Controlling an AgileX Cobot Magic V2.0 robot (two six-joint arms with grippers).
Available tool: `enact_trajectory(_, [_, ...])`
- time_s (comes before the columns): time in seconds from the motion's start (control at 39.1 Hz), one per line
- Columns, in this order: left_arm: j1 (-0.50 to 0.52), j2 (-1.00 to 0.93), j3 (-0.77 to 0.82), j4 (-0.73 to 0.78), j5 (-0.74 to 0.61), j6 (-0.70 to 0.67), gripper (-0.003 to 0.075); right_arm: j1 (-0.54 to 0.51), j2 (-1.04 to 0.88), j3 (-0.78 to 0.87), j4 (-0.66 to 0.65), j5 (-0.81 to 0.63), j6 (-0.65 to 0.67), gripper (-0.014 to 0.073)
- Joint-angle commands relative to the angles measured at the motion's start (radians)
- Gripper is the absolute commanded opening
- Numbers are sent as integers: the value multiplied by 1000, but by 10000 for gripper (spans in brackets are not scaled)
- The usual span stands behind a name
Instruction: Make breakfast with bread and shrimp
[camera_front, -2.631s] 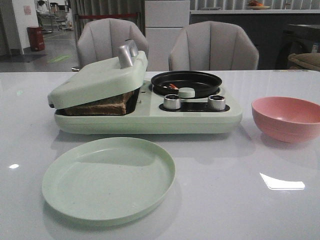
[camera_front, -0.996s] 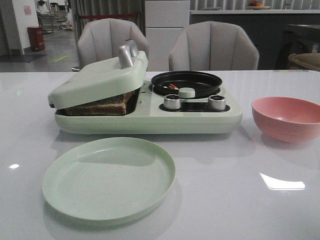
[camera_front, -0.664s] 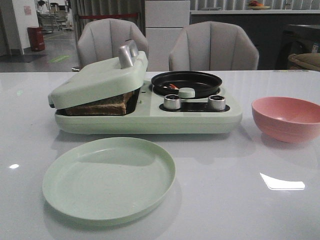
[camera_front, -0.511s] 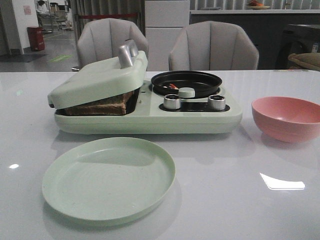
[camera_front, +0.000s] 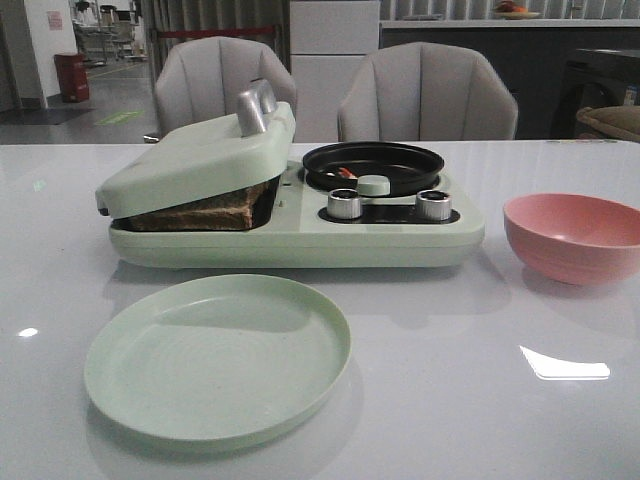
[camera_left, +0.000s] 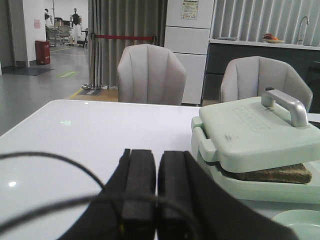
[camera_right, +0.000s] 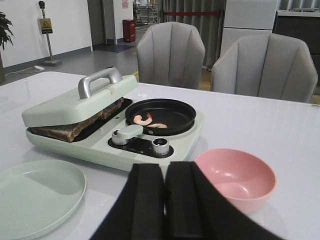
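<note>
The bread (camera_front: 195, 214) lies under the part-closed lid (camera_front: 195, 158) of the pale green breakfast maker (camera_front: 300, 243); its brown edge also shows in the left wrist view (camera_left: 272, 173) and the right wrist view (camera_right: 60, 131). The shrimp (camera_right: 145, 120) lies in the maker's round black pan (camera_right: 161, 115); in the front view it is a small orange speck (camera_front: 345, 173). My left gripper (camera_left: 156, 165) is shut and empty, well short of the maker. My right gripper (camera_right: 165, 177) is shut and empty, short of the pink bowl. Neither gripper shows in the front view.
An empty pale green plate (camera_front: 218, 355) lies on the white table in front of the maker. An empty pink bowl (camera_front: 575, 236) stands to the right of it. Two grey chairs (camera_front: 425, 92) stand behind the table. The lid has a metal handle (camera_front: 255, 105).
</note>
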Motion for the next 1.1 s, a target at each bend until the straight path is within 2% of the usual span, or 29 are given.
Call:
enact_trajectory(0.0, [3,-18,22,0,-80,-9,113,-1,9,-26,0,-75,-10,152])
enact_trajectory(0.38, [3,-18,22,0,-80,-9,113,-1,9,-26,-2,-75,-11,152])
enact_trajectory(0.49, [3,-18,22,0,-80,-9,113,-9,8,-14,-56,-86,-13,152])
enact_trajectory(0.69, [3,-18,22,0,-80,-9,113,-104,-71,53,-66,-83,36,152])
enact_trajectory(0.82, [3,-16,22,0,-80,-9,113,-153,-68,96,-115,-81,102,152])
enact_trajectory(0.92, [3,-16,22,0,-80,-9,113,-153,-68,128,-152,-116,130,152])
enact_trajectory(1.07, [3,-16,22,0,-80,-9,113,-153,-68,201,-166,-251,165,152])
